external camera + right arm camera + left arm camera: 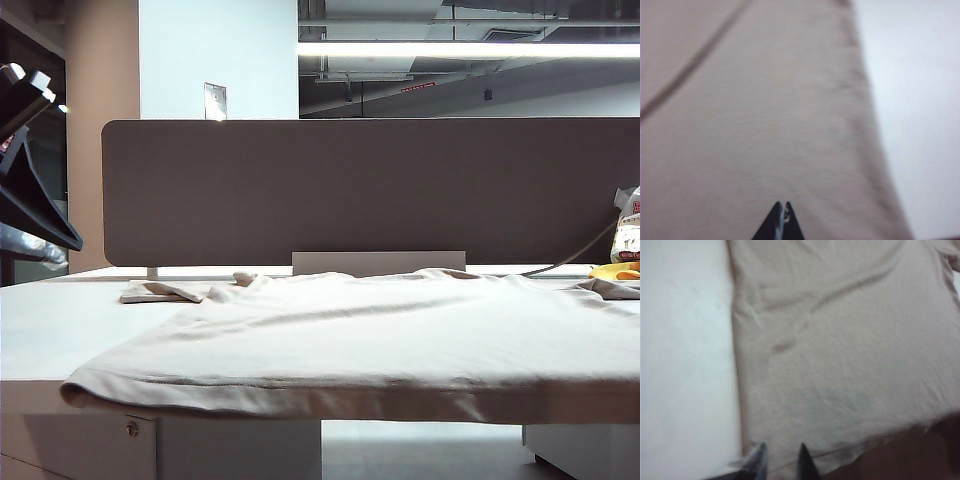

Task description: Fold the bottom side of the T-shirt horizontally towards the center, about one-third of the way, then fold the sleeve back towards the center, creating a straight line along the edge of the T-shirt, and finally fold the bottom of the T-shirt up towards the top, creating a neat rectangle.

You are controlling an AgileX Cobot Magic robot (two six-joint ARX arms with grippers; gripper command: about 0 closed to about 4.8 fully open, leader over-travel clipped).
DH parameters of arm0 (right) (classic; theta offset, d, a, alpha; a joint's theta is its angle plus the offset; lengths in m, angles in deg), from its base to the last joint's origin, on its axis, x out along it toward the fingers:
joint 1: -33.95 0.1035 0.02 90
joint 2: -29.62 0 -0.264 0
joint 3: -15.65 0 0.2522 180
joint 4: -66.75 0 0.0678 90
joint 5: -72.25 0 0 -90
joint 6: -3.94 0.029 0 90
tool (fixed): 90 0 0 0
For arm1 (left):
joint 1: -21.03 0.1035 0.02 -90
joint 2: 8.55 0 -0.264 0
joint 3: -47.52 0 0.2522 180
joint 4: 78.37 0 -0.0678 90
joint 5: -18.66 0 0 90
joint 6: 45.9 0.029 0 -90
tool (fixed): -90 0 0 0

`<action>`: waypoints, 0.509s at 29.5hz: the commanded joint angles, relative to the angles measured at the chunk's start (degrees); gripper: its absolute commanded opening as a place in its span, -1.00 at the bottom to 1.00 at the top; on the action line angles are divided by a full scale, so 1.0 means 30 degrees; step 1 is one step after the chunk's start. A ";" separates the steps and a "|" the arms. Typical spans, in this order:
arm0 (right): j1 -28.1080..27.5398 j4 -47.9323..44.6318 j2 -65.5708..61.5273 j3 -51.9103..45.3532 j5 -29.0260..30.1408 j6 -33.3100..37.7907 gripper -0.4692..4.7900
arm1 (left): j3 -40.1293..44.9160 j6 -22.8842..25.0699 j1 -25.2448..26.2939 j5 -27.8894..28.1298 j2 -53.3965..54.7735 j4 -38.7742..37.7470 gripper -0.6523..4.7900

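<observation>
Exterior view: T-shirt [380, 330] flat, white table [60, 320], grey partition [360, 190].

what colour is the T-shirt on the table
Plain beige, no print. The T-shirt shows best in the exterior view.

The large plain cream cotton T-shirt [380, 330] lies spread flat on the white table, unfolded, softly creased; its short sleeves [160, 292] reach out at the far side; the long straight stitched hem edge [350, 395] droops slightly over the table's near edge.
</observation>
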 commanded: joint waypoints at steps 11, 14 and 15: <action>-0.5391 0.0882 -0.1610 -0.0539 0.3869 0.0933 -0.46 | -0.0015 -0.0903 -0.0022 -0.0772 0.1865 0.0940 -0.21; -0.5537 0.1224 -0.2477 -0.0546 0.4014 0.0663 -0.11 | -0.0015 -0.0903 -0.0022 -0.1319 0.2805 0.1180 -0.18; -0.5537 0.1333 -0.2776 -0.0546 0.4007 0.0554 -0.09 | -0.0015 -0.0896 -0.0022 -0.1362 0.3075 0.1209 -0.18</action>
